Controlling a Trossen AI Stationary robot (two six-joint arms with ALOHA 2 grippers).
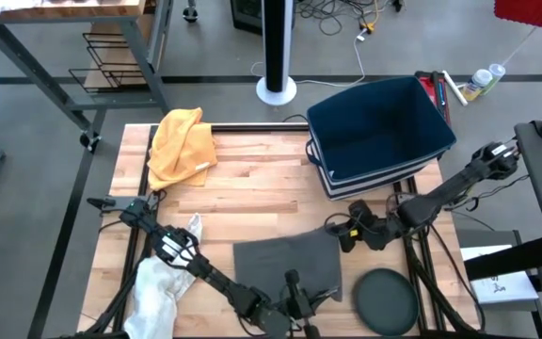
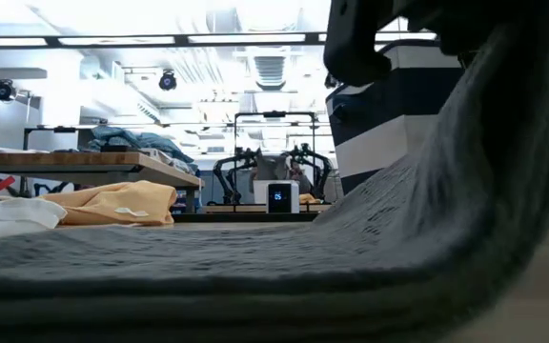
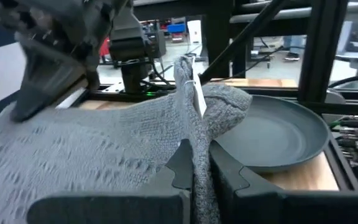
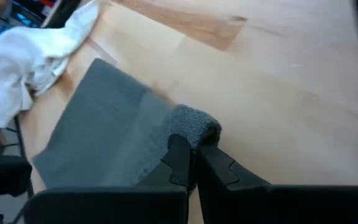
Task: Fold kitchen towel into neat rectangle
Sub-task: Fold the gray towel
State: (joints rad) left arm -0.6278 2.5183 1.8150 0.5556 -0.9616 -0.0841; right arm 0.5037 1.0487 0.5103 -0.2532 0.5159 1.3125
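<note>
Wooden table [image 1: 252, 179]: grey kitchen towel [image 1: 285, 262], fold barely begun, left gripper [image 3: 194, 177] and right gripper [image 4: 191, 158] each pinching a corner.

— What's sitting on the wooden table [image 1: 252, 179]?
— A grey towel [image 1: 285, 264], a yellow cloth [image 1: 182, 143], a white cloth [image 1: 158, 287], a dark bin [image 1: 379, 132], and what's looking like a dark plate [image 1: 387, 299].

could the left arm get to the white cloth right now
Probably not yet: the left gripper is shut on the grey towel, so it is busy. The white cloth lies uncovered beside that arm.
</note>
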